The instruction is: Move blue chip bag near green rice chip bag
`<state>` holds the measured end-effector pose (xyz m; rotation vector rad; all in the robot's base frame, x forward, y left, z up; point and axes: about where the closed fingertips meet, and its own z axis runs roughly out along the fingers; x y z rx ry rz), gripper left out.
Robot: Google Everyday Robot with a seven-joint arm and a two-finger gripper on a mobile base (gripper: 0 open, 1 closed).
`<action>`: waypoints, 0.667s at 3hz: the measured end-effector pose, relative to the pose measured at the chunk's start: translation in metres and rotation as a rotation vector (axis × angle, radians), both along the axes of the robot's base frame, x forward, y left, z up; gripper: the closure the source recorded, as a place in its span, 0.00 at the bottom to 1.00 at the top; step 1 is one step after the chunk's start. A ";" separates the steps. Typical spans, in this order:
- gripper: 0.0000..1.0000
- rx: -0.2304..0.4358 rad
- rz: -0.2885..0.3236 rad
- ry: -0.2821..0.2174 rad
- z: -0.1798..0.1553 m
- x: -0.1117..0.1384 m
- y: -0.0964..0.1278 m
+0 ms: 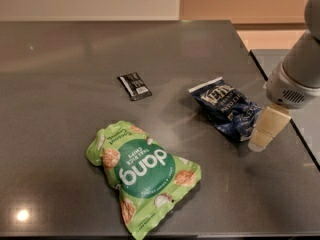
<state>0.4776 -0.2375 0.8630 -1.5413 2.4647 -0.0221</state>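
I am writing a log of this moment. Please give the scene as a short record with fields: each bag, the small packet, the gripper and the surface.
surface: dark grey table
blue chip bag: lies flat, right of centre
green rice chip bag: lies flat at the front, apart from the blue one
black packet: small, flat, behind the green bag
gripper: low at the blue bag's right end; contact unclear
task: bags not yet near
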 end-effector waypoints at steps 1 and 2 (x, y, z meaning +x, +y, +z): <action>0.00 0.021 0.004 -0.006 -0.013 0.003 0.004; 0.00 0.039 0.006 -0.005 -0.021 0.006 0.008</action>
